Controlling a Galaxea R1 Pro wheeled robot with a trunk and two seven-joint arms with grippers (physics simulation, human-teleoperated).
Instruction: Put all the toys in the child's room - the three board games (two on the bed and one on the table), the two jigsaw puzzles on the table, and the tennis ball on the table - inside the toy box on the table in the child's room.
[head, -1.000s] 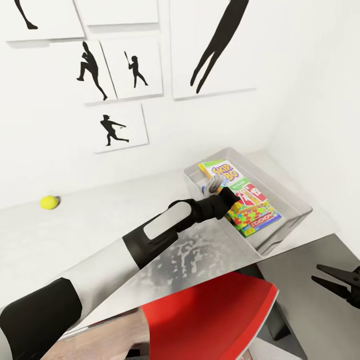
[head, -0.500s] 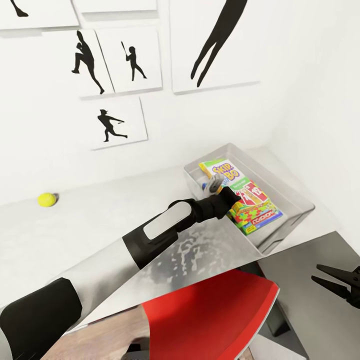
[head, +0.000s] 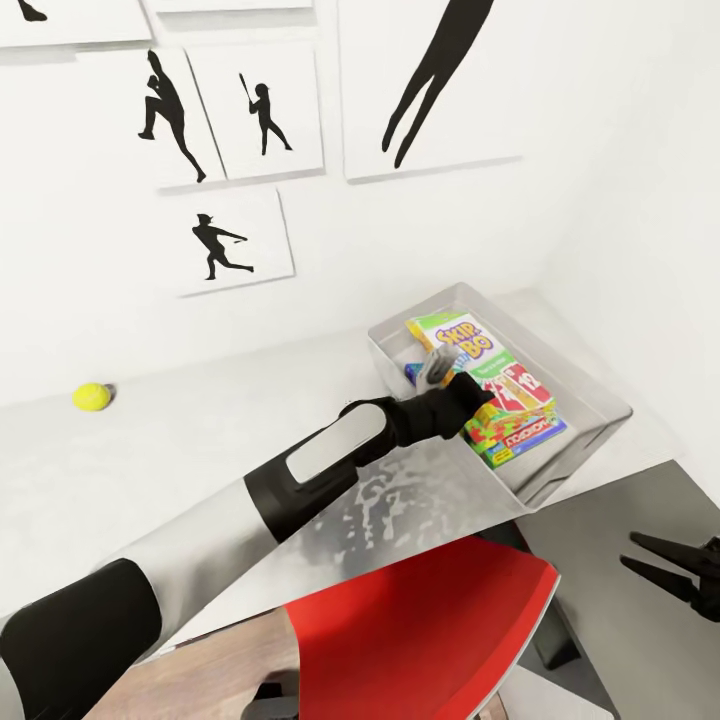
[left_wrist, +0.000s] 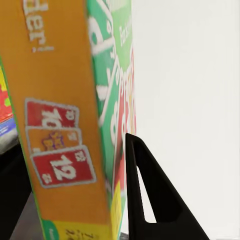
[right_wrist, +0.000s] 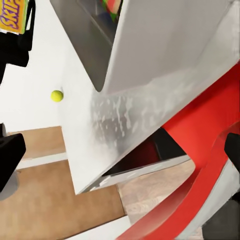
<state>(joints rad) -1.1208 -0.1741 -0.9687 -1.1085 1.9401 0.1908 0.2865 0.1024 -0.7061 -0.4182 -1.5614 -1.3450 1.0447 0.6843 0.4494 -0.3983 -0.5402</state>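
My left gripper (head: 440, 368) reaches over the near-left corner of the toy box (head: 592, 402) and is shut on the Skip-Bo board game (head: 478, 358), which is tilted over the box's contents. In the left wrist view the game's orange edge (left_wrist: 60, 125) sits between the black fingers (left_wrist: 150, 200). Beneath it in the box lie a puzzle-patterned jigsaw puzzle (head: 487, 428) and a blue board game (head: 532, 431). The tennis ball (head: 91, 397) (right_wrist: 57, 95) rests on the white table (head: 200, 450) far to the left by the wall. Low at the right, my right gripper (head: 672, 570) hangs open and holds nothing.
A red chair (head: 420, 630) (right_wrist: 200, 165) stands tucked under the table's front edge, below my left arm. The lower dark-grey unit (head: 620, 520) adjoins the table at the right. Walls with black silhouette pictures (head: 215, 245) close in behind and to the right.
The left gripper has lifted the Skip-Bo game slightly up and to the right over the toy box. The head view has shifted a little; the right gripper stays put.
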